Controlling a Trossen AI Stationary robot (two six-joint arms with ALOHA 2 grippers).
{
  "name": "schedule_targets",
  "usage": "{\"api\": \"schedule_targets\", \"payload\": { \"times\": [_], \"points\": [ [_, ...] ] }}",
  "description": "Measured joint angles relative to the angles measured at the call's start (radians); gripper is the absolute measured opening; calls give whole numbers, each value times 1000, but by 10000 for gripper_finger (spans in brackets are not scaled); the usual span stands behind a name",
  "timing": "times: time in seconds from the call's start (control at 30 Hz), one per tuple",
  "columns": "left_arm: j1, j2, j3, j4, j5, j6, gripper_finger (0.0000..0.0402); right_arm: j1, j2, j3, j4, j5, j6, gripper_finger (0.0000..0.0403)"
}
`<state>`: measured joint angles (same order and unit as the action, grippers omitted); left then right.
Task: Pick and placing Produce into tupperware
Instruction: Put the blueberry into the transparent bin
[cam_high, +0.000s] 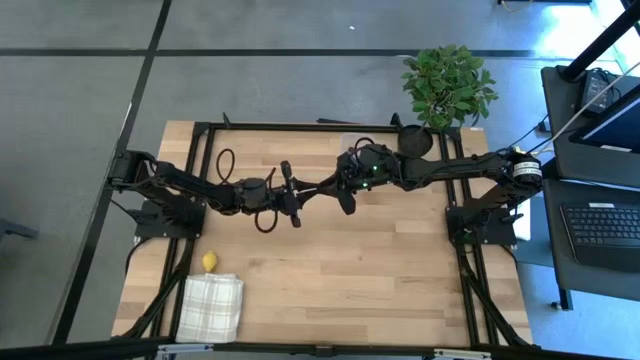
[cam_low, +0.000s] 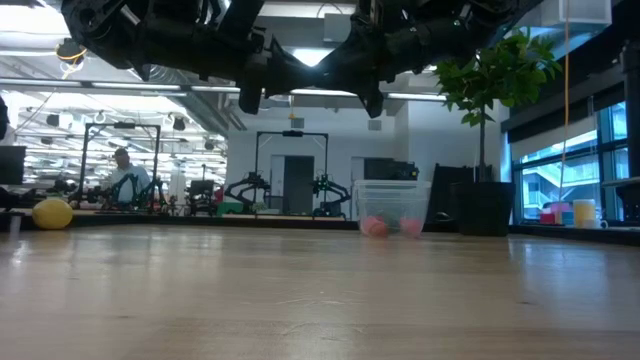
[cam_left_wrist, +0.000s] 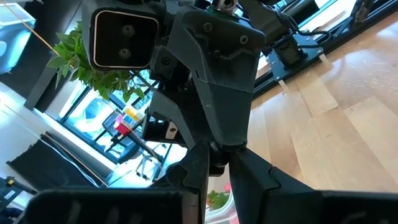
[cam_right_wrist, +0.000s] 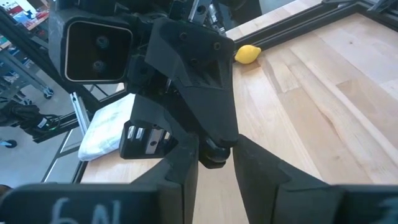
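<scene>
We see both arms stretched level above mid-table, wrists meeting. Left gripper and right gripper face each other, raised; whether either claw grips anything, we cannot tell. Lemon at seven o'clock by the cloth. Tupperware, seemingly holding pink pieces, near the plant at one o'clock.

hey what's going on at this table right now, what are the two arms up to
Both arms are raised over the middle of the wooden table, the left gripper and right gripper pointing at each other, neither holding anything I can see. A clear tupperware with a couple of pinkish fruit pieces inside sits at the far edge beside a potted plant. A lemon lies near the front left, next to a folded checked cloth. It looks like a pause between picks.
</scene>
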<state>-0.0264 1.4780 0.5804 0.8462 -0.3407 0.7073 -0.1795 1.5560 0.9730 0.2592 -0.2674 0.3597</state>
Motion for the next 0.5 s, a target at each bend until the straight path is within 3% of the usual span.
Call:
{"api": "schedule_targets", "payload": {
  "times": [0.5],
  "points": [
    [0,0,0,0,-8,0,47,0,0,0,0,4,-3,99]
  ]
}}
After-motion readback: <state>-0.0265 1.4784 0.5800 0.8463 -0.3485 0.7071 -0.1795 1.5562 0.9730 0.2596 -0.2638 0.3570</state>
